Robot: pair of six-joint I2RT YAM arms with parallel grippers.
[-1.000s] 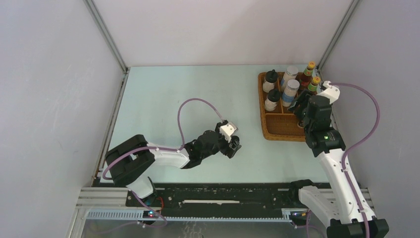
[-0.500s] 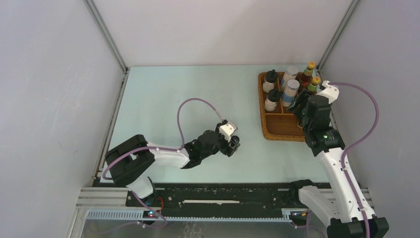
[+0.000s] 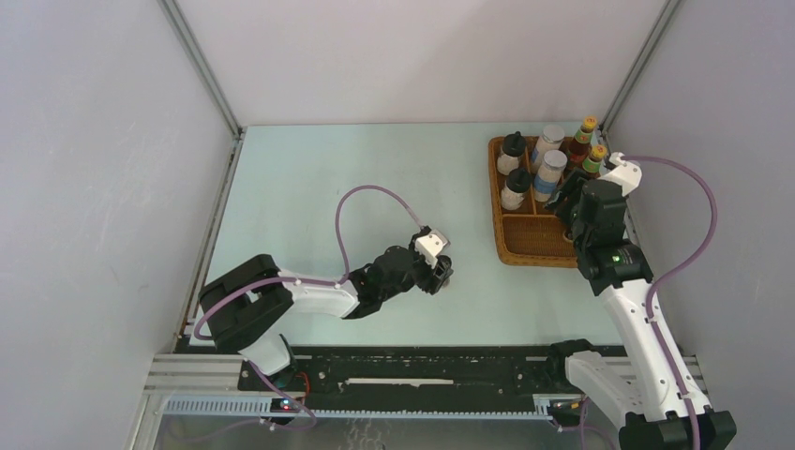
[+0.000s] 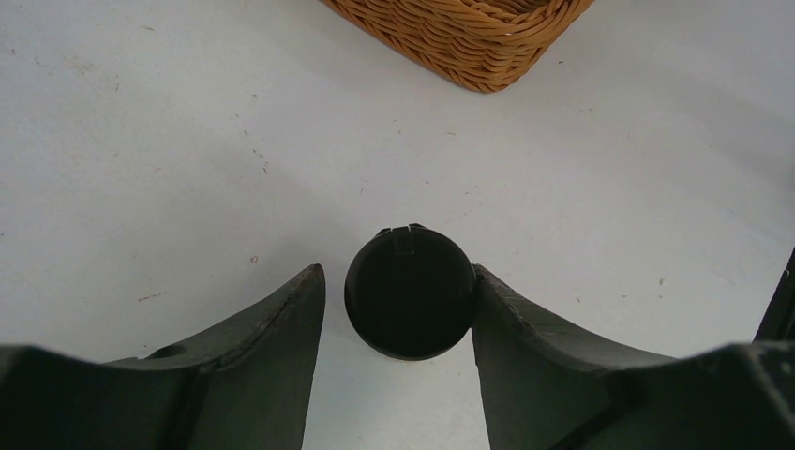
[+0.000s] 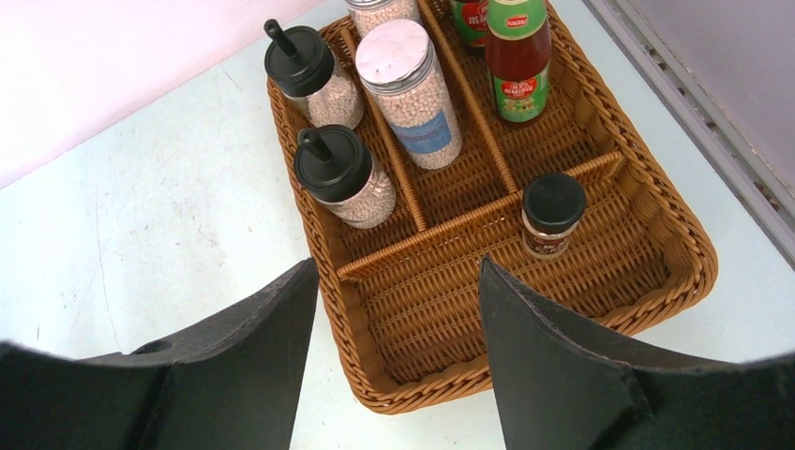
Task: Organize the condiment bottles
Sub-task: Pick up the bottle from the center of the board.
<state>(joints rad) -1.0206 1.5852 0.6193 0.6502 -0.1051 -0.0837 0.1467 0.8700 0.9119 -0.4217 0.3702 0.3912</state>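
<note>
A tiny dark jar (image 4: 409, 291) with a black lid stands on the table between the fingers of my left gripper (image 4: 397, 272). The right finger touches its lid and a narrow gap shows at the left finger. My right gripper (image 5: 397, 264) hangs open and empty above the near end of the wicker tray (image 5: 694, 253). In the tray stand two black-lidded white jars (image 5: 345, 178) (image 5: 309, 75), two silver-lidded jars (image 5: 412, 94) (image 5: 380, 11), two red sauce bottles (image 5: 516, 56) (image 5: 473, 14) and another tiny dark jar (image 5: 551, 217).
The tray's (image 3: 534, 246) near corner (image 4: 469, 37) lies just beyond the left gripper (image 3: 442, 277). The tray sits at the table's far right, close to the metal frame rail (image 5: 712, 141). Its near compartment holds only the one tiny jar.
The left jaws have narrowed around the tiny dark jar on the table. The right arm and the bottles in the tray have not moved.
</note>
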